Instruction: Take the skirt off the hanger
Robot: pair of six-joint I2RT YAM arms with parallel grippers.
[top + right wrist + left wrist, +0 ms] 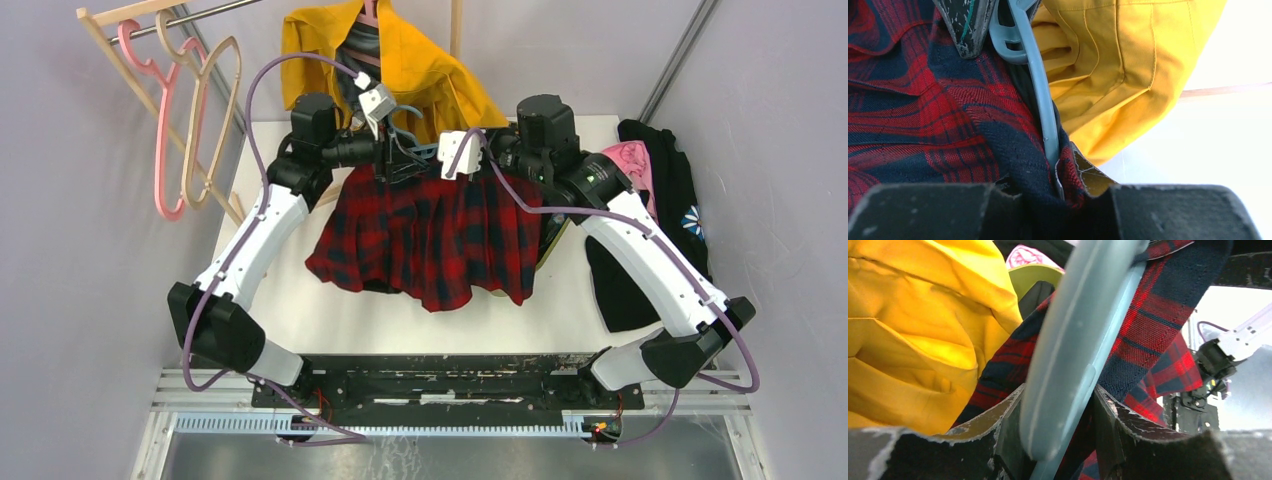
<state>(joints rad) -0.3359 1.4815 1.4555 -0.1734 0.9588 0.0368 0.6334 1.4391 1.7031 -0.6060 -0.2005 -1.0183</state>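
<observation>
Skirt (430, 240): red and navy plaid, pleated, still hanging by its waistband from the hanger, and fanning out wide toward the near edge.
Skirt's place: spreading across the middle of the white table (300, 300), hem draping loose.
Hanger (415, 152): grey-blue plastic, running along the skirt's top edge, one end tucking into the dark waistband fold.

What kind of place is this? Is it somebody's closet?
Likely a robot lab, not a closet: arms bolted to a white table, a rack of spare hangers beside it, and plain grey walls.
</observation>
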